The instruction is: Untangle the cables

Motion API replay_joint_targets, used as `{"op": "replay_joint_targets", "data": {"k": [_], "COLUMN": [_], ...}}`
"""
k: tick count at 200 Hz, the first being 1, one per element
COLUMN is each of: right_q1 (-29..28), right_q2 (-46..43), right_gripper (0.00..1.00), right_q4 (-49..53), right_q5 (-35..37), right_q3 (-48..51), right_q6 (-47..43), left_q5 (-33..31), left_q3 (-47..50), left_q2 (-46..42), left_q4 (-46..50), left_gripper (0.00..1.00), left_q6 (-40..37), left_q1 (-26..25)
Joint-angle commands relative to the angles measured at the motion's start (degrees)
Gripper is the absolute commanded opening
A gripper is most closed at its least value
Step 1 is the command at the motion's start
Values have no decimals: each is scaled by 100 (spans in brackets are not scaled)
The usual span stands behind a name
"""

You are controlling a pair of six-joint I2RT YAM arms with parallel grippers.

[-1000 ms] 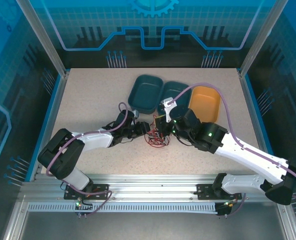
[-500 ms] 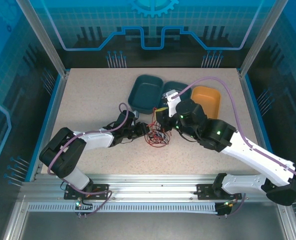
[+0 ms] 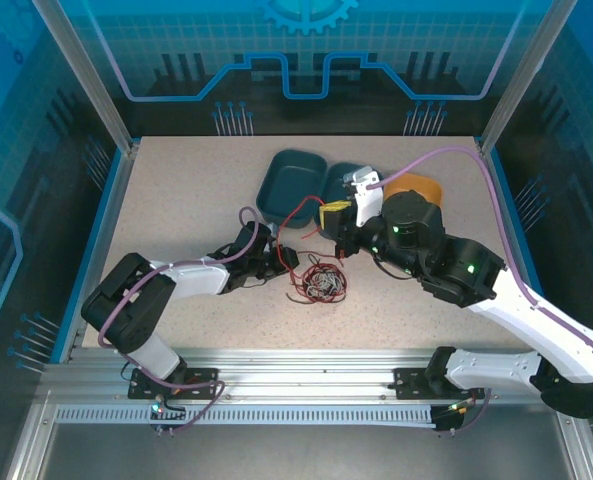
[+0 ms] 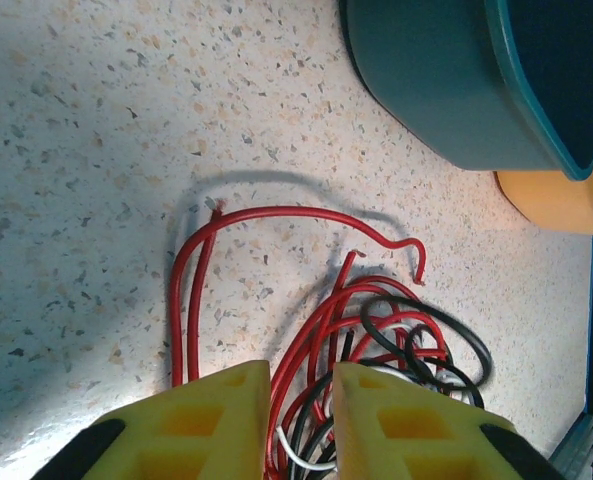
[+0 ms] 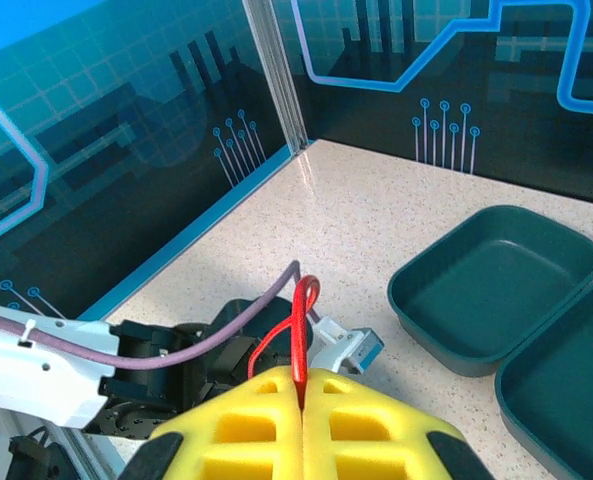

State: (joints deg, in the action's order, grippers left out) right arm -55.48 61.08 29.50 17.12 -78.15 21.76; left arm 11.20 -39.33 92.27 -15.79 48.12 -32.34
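Separation was in hand: the right hand point(image 5: 301, 378) pinched the red cable point(image 5: 298, 325) above the tangled cables point(image 3: 319, 283) on the tabletop point(image 3: 176, 200), the left hand point(image 4: 301, 372) narrowly agape astride them, so next probably called for pinning, then pulling.

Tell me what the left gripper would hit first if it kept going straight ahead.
Probably the thin red cable, whose strands lie between the left gripper's yellow fingers; depth is unclear.
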Motion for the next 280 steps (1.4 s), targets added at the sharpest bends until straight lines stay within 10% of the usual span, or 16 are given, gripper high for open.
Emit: {"op": "replay_joint_targets", "data": {"k": [1,90,152,280], "right_q1": [-76,173,2052,4832], "right_q2": [-100,-246,-281,278], "right_gripper": [0,0,0,0], "right_q4": [43,1161,2033,1869], "right_q5": [20,1343,759,-899], "right_q3": [-191,-794,-1080,-443], "right_q6": [-124,-80,281,377], "left_q5": [-92,-403,-823,-1146], "left_q3": [39,-47,-203,-110], "left_q2": [63,-854,-1628,-2393], "left_q4": [-43,526,1206,1255], "left_gripper": [24,57,99,99], "left_q6": [-1,-288,-680,-1428], "left_q1": [-47,-17,8,28]}}
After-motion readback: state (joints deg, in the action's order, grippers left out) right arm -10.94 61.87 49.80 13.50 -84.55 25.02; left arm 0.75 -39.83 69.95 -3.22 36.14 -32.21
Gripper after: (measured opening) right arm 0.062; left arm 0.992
